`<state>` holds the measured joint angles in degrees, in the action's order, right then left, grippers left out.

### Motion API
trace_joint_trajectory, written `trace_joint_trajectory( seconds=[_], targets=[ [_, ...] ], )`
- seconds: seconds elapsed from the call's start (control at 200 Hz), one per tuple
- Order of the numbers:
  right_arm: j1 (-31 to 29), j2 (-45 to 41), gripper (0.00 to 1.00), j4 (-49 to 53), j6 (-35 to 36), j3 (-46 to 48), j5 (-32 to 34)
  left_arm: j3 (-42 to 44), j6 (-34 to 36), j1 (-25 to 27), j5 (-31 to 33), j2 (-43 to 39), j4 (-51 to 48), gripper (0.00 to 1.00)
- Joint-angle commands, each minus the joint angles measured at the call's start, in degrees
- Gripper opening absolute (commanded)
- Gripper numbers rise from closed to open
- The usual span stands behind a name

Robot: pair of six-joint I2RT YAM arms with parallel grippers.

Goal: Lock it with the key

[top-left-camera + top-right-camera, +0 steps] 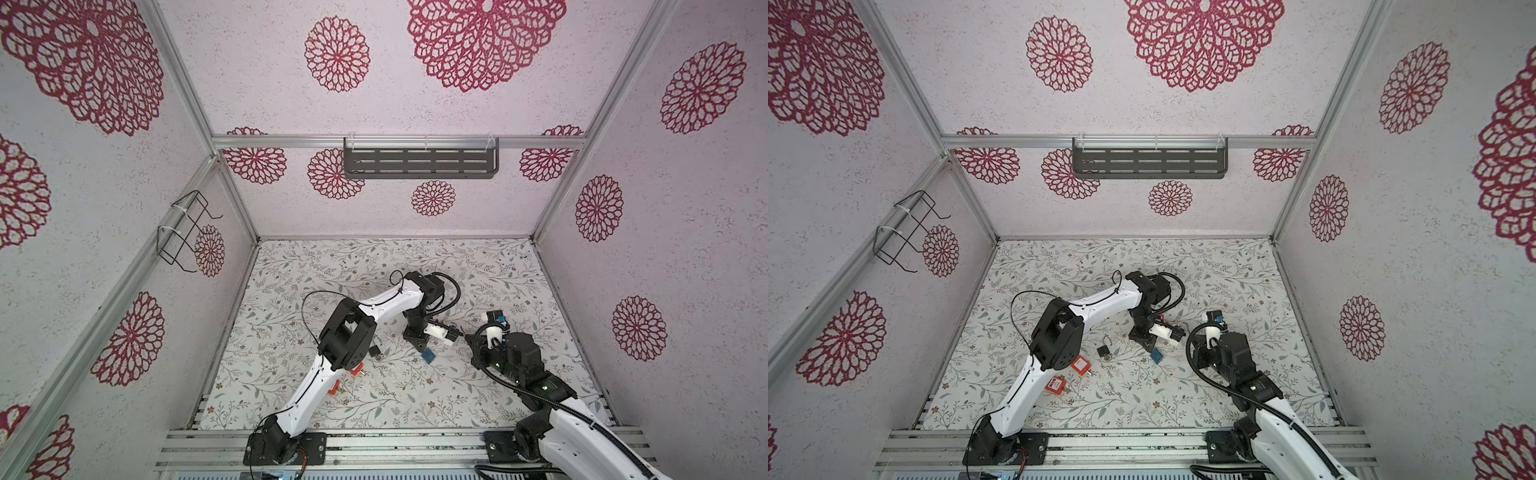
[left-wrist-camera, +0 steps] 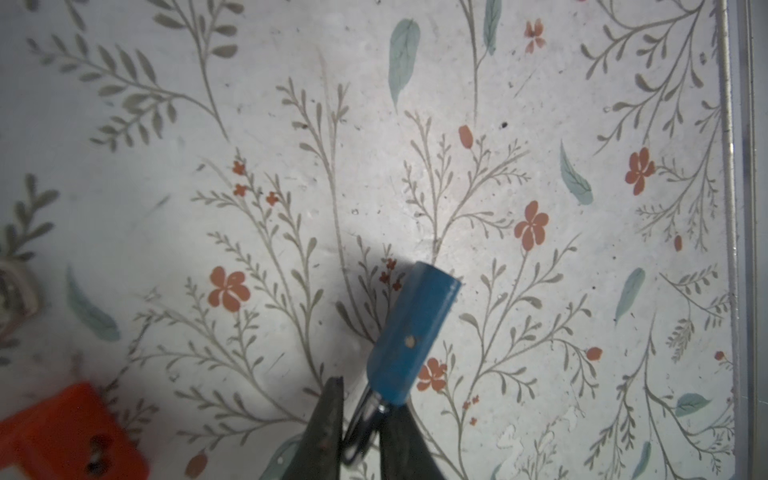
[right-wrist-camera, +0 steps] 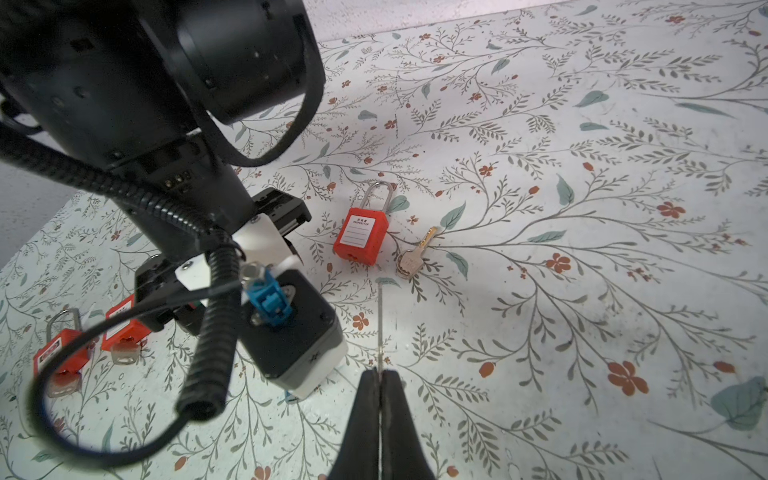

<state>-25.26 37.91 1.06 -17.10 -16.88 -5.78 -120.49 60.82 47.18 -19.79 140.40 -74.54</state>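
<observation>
Lying on the flowered bench (image 1: 1225,270) are five padlocks: one blue padlock (image 2: 409,332), one dark padlock (image 1: 1102,351) and three red padlocks (image 3: 360,239) (image 3: 58,353) (image 3: 124,328), plus one loose key (image 3: 412,258). Only the right wrist view shows all three red ones, one beside the loose key and two past the left arm. Both top views show just two, and they alone show the dark one. The blue padlock lies mid-bench. Its long axis runs from the left fingers (image 2: 330,419) toward the right arm, with the shackle end at the fingers and the base pointing away. Those fingers stand slightly apart around the shackle; whether they pinch it cannot be told. The right fingers (image 3: 365,415) are clenched together nearby.
</observation>
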Motion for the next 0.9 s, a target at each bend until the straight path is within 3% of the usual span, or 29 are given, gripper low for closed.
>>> trace_joint_trajectory(
  seconds=[0.0,0.545,0.896],
  targets=[
    [0.24,0.14,0.00,-2.29,-1.35,-0.07,0.42,-0.41,-1.10,0.77,-0.25,1.37,3.14,0.22],
    [0.21,0.60,0.00,-1.06,-1.53,-0.66,1.66,5.07,-7.61,0.73,4.04,-2.05,16.98,0.29],
    [0.21,0.06,0.00,-0.05,-1.53,-1.08,2.44,7.42,-10.77,1.10,2.63,-3.58,21.21,0.33]
  ],
)
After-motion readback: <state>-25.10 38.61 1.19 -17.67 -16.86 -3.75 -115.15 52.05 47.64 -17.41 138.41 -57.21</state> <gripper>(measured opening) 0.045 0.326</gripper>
